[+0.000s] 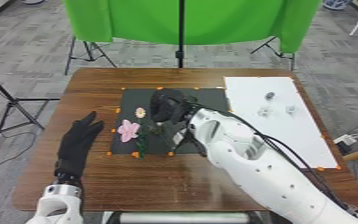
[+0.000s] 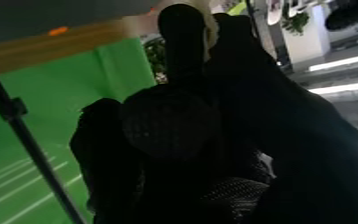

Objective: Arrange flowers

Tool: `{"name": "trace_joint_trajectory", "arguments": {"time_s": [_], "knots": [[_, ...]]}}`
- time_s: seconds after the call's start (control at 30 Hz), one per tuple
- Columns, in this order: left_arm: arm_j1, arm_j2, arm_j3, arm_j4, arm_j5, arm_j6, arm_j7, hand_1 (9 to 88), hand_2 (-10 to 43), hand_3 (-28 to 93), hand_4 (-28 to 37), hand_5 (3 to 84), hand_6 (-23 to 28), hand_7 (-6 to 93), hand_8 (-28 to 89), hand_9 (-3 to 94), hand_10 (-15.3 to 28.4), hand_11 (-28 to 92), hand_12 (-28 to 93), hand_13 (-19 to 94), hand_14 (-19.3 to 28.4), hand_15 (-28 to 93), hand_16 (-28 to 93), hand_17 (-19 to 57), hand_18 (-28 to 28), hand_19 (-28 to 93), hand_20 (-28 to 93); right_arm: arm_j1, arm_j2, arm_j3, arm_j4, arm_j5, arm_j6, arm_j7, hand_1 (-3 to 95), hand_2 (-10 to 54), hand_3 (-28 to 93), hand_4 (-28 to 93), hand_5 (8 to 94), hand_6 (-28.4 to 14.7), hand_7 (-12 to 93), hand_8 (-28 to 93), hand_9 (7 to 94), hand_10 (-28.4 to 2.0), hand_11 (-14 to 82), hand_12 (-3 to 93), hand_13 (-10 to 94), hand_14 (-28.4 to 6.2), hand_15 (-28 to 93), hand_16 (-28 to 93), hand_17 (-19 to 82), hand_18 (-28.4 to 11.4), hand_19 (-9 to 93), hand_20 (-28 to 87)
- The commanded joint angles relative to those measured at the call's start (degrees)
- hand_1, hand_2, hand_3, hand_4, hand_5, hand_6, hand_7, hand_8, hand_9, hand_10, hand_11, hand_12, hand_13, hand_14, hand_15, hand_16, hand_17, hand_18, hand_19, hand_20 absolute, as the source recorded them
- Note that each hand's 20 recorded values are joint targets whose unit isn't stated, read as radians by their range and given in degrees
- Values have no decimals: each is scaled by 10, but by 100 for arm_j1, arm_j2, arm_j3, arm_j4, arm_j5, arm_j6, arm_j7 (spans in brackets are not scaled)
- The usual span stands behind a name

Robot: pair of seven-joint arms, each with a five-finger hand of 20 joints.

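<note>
- Black left hand (image 1: 79,137), its fingers apart, is left of the mat (image 1: 131,99).
- Pink flower (image 1: 128,130) and pale flower (image 1: 140,112) lie on the mat; arranging seems partly done.
- Right hand (image 1: 167,102) is over the mat; grip unclear.
- Small pieces (image 1: 290,109) right of the mat likely remain.

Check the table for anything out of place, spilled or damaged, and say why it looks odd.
Nothing stands out. The pink flower and smaller pale flower lie on the dark mat, with the white sheet beside it. The right hand hides part of the mat.
</note>
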Motion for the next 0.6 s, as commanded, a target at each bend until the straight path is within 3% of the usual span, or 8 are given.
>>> {"name": "trace_joint_trajectory", "arguments": {"time_s": [0.03,0.6], "knots": [[-76,2,66,104,10,-56,-48,157,32,635,-283,386,35,26,-53,430,116,106,120,307,120,86,1,56,97,14,163,190,-387,15,424,-440,-82,-176,594,-95,669,-216,792,0,211,124,918,-83,66,419,910,-3,579,364,671,-75,932,496],[-97,3,79,109,12,-93,-33,158,29,639,-283,380,27,21,-48,428,105,83,132,301,113,84,-1,54,96,14,161,159,-684,58,827,-944,-382,-177,543,-95,716,-242,753,-2,173,122,866,-107,50,408,888,-9,601,362,655,-81,932,531]]}}
